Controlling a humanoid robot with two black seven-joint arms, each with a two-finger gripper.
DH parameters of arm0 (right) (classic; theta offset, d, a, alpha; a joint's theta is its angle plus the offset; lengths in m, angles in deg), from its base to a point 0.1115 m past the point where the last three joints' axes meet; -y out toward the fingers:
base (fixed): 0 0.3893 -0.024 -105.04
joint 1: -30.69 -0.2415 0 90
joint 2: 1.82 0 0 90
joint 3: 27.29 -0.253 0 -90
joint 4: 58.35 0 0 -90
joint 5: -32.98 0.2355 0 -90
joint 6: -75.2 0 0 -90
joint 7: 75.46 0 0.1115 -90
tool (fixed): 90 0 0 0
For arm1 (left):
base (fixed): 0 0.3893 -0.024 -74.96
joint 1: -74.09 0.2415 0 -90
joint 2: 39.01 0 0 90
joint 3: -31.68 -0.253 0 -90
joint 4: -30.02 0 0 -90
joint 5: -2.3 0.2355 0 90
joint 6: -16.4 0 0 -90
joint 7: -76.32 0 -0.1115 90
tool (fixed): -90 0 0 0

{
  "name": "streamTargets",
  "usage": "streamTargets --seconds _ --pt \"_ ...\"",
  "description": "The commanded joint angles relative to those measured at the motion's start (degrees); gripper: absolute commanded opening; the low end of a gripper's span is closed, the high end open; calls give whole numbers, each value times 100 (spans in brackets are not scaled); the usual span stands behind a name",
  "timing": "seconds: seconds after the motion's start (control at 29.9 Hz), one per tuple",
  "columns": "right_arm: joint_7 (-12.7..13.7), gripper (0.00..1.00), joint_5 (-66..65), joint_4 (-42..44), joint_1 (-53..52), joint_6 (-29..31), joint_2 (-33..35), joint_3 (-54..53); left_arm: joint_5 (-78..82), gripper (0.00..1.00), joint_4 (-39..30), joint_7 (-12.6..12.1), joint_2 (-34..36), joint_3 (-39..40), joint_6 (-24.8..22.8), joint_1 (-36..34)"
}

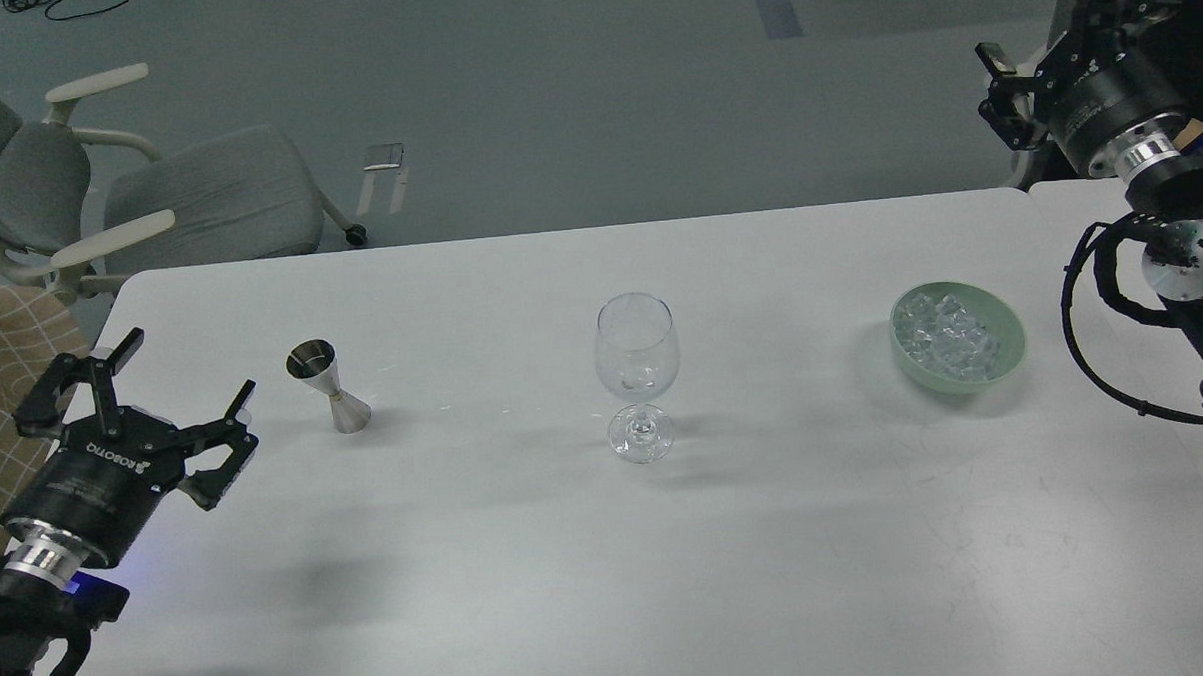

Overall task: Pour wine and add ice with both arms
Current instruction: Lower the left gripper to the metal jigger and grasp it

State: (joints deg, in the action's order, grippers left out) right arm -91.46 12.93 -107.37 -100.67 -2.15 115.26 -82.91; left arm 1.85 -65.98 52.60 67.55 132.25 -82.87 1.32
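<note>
Viewing: I look from the head camera onto a white table point(530, 581).
Left gripper point(184, 371): my left claw sits at the table's left edge, fingers spread wide, grasping nothing.
Right gripper point(995, 92): my right claw is raised at the upper right, past the table's far corner; it is open and holds nothing.
Glass point(637, 375): a clear wine glass stands upright near the table's middle, and I see no wine in it.
Jigger point(328, 385): a steel jigger stands between my left claw and the glass, just beside the claw's fingers but not touching them; it looks tilted a little.
Bowl point(1002, 356): a pale green bowl sits right of the glass, well apart from it and near my right arm's cable loop.
Ice point(947, 338): clear cubes are heaped inside the bowl.
Chair point(157, 208): a grey chair stands off the table's far left corner.
</note>
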Motion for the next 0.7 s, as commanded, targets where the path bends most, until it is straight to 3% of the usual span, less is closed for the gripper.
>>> streamTargets --seconds 0.0,0.43,0.67 --pt "0 100 -8 -2 15 1 -1 8 9 98 29 -1 -285 -90 30 61" --pt "0 100 -43 -2 103 -8 -1 16 211 98 1258 113 -1085 -372 83 -395" --pt "0 100 -69 -2 120 -8 -9 16 256 98 1936 341 -1313 -372 66 -897"
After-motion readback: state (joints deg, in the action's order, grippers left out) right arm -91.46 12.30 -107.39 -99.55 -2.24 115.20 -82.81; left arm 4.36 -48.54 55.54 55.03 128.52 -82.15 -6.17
